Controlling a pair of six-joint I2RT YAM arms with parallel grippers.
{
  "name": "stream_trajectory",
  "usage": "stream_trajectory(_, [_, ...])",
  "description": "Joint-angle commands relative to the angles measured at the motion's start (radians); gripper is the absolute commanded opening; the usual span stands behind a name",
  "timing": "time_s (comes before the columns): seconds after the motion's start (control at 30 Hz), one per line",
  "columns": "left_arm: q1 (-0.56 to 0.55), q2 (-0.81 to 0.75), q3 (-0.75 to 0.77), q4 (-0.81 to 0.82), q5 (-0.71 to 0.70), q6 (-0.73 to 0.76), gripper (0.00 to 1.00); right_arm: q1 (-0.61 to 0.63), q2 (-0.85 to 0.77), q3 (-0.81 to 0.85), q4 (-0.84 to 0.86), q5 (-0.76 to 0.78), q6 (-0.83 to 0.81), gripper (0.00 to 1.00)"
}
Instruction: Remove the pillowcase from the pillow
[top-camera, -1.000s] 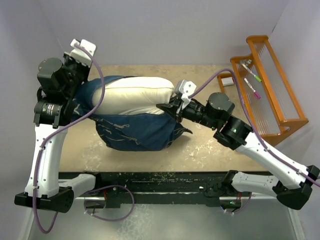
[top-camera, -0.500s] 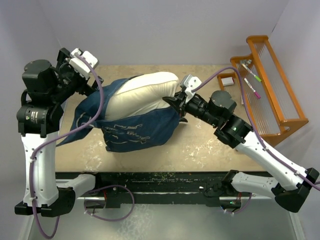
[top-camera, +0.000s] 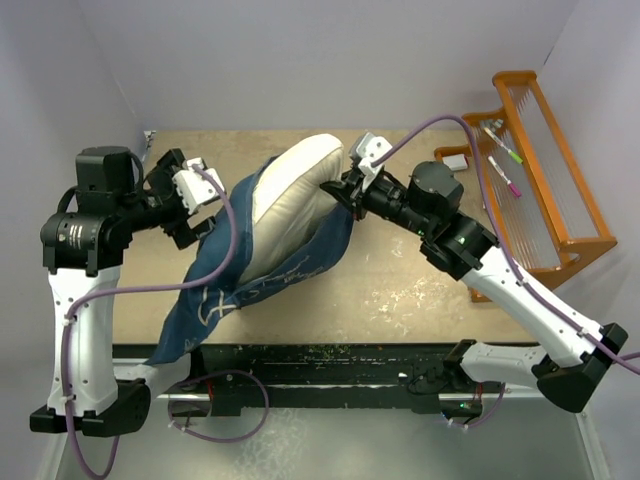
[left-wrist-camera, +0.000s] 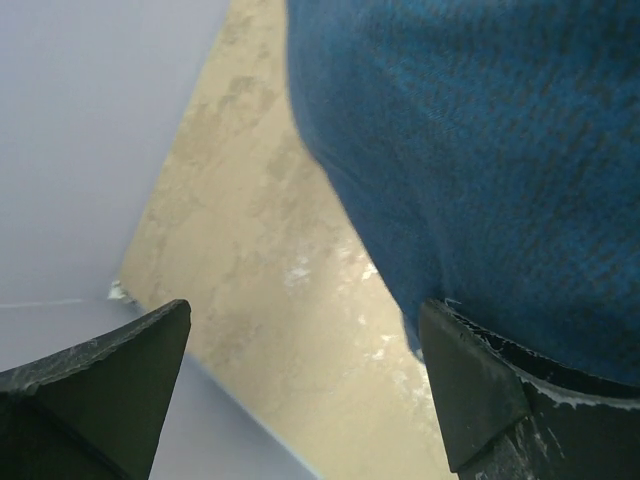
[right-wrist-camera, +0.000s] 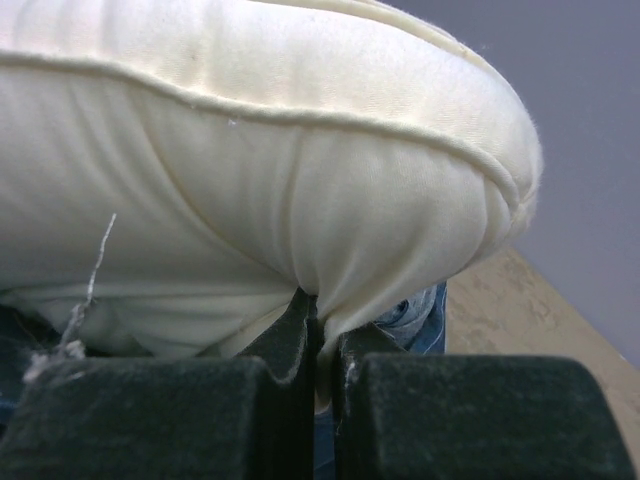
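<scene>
Two right fingers pinch the pillow (left fingers wide apart).

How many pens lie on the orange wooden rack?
2: a white green-tipped pen at the far end of the orange wooden rack, a white pink-tipped pen in front of it; others may be hidden.

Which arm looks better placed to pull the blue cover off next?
Probably left. The left gripper stands open beside the pillowcase, free to grab it; the right gripper is shut on a corner of the pillow, anchoring it.
</scene>
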Motion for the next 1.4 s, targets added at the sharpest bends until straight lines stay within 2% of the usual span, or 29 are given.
stream_trajectory(0.0, [0.003, -0.069, -0.033, 0.269, -0.134, -0.017, 0.98, -0.013, 0.002, 0.076, 0.08, 0.06, -0.044, 0.0])
stream_trajectory(0.03, [0.003, -0.084, -0.046, 0.351, -0.203, -0.042, 0.99, -0.018, 0.007, 0.079, 0.079, 0.076, -0.04, 0.0])
stream_trajectory(0.1, [0.003, -0.094, -0.034, 0.442, -0.231, -0.079, 0.99, -0.029, 0.024, 0.094, 0.071, 0.122, -0.03, 0.0])
stream_trajectory(0.23, [0.002, -0.041, 0.151, 0.331, -0.098, -0.129, 0.99, -0.036, 0.051, 0.122, 0.076, 0.237, -0.052, 0.0])
stream_trajectory(0.33, [0.001, -0.017, 0.226, 0.253, -0.031, -0.136, 0.99, -0.053, 0.03, 0.092, 0.144, 0.216, -0.061, 0.0])
stream_trajectory(0.43, [0.002, -0.031, 0.224, 0.23, -0.007, -0.122, 0.99, -0.071, 0.028, 0.097, 0.158, 0.191, -0.058, 0.0])
stream_trajectory(0.57, [0.001, -0.051, 0.218, 0.264, -0.049, -0.13, 0.99, -0.088, 0.039, 0.107, 0.163, 0.175, -0.061, 0.0])
stream_trajectory(0.73, [0.001, -0.058, 0.239, 0.12, 0.06, -0.05, 0.99, -0.105, 0.058, 0.119, 0.161, 0.163, -0.074, 0.0])
stream_trajectory(0.9, [0.001, -0.05, 0.239, 0.016, 0.094, 0.009, 0.99, -0.12, 0.045, 0.101, 0.169, 0.101, -0.125, 0.0])
stream_trajectory(1.0, [0.001, -0.065, 0.177, 0.048, 0.075, 0.034, 0.99, -0.123, 0.033, 0.095, 0.181, 0.04, -0.13, 0.0])
stream_trajectory(1.37, [0.0, -0.063, -0.011, 0.373, -0.149, 0.074, 1.0, -0.124, -0.007, 0.065, 0.205, -0.074, -0.122, 0.0])
